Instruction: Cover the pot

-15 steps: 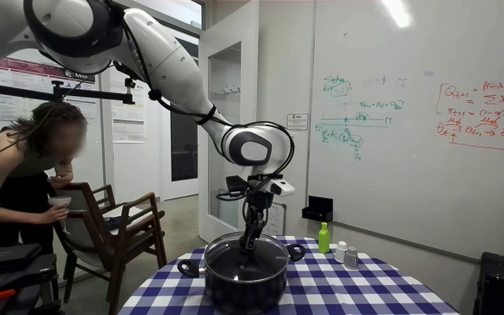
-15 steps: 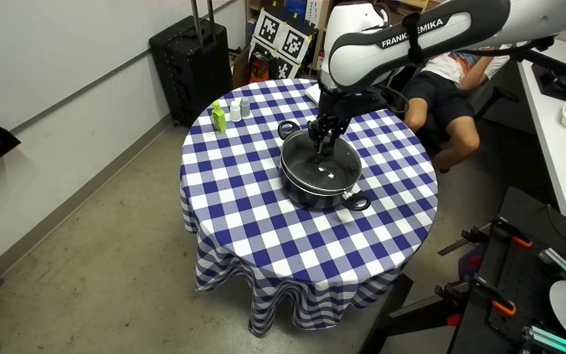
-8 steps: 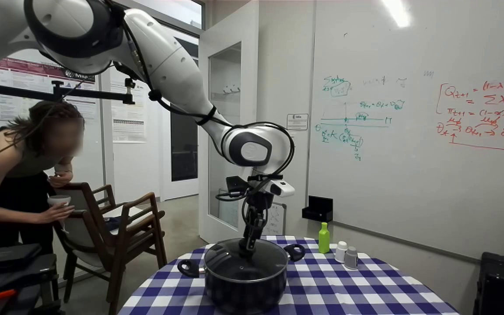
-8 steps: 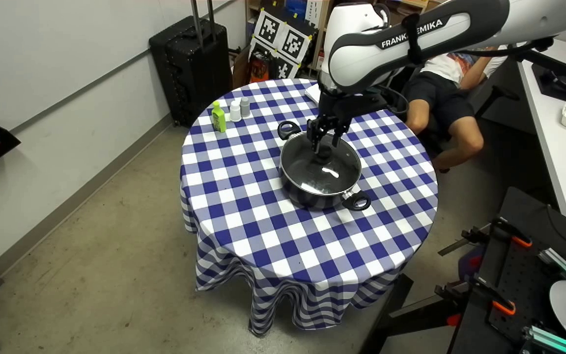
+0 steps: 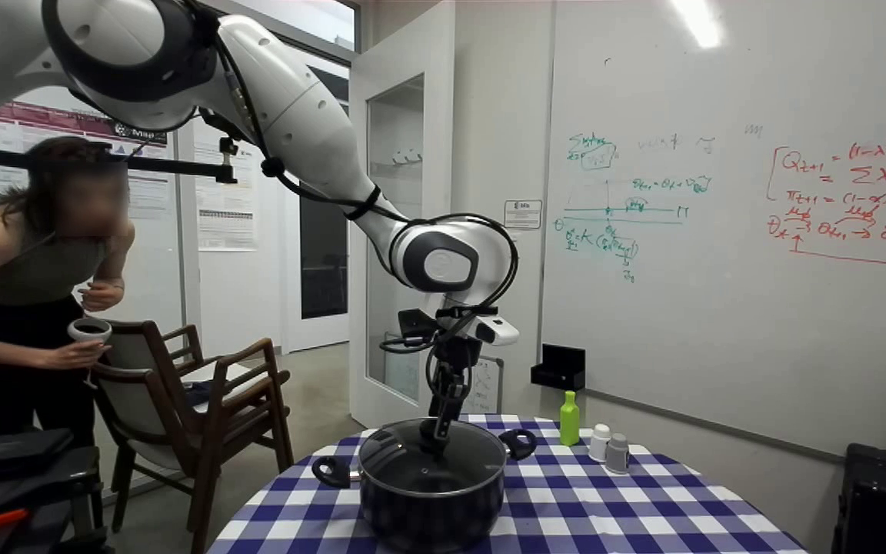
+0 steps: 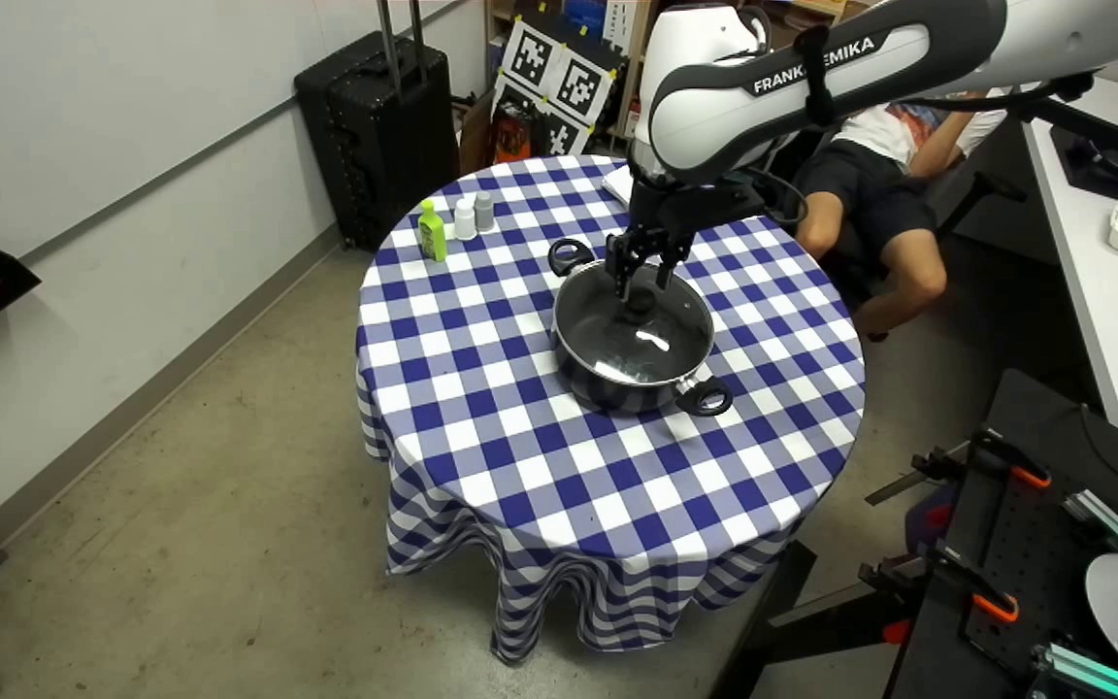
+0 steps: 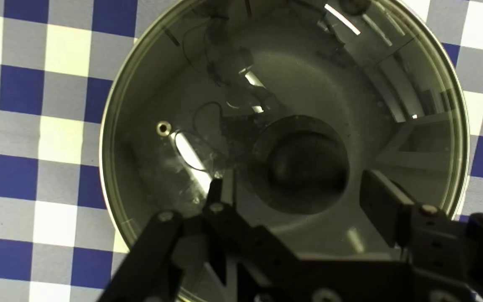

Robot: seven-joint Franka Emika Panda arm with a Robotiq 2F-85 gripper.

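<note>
The black pot stands upright on the table, its two side handles sticking out. Its glass lid lies level on the rim in both exterior views. At the lid's centre is a round dark knob. My gripper is open above the lid, fingers parted on either side of the knob with a gap on each side in the wrist view. In an exterior view the gripper points down at the knob, its two fingers apart. Through the tinted glass the pot's inside shows only dimly.
A green bottle, a white shaker and a grey shaker stand near the table's edge. A checked cloth covers the round table. A person holding a cup stands by wooden chairs; someone else sits beyond the table.
The lid has come down from slightly raised to flat on the pot. My fingers have parted from the knob. The standing person has straightened a little.
</note>
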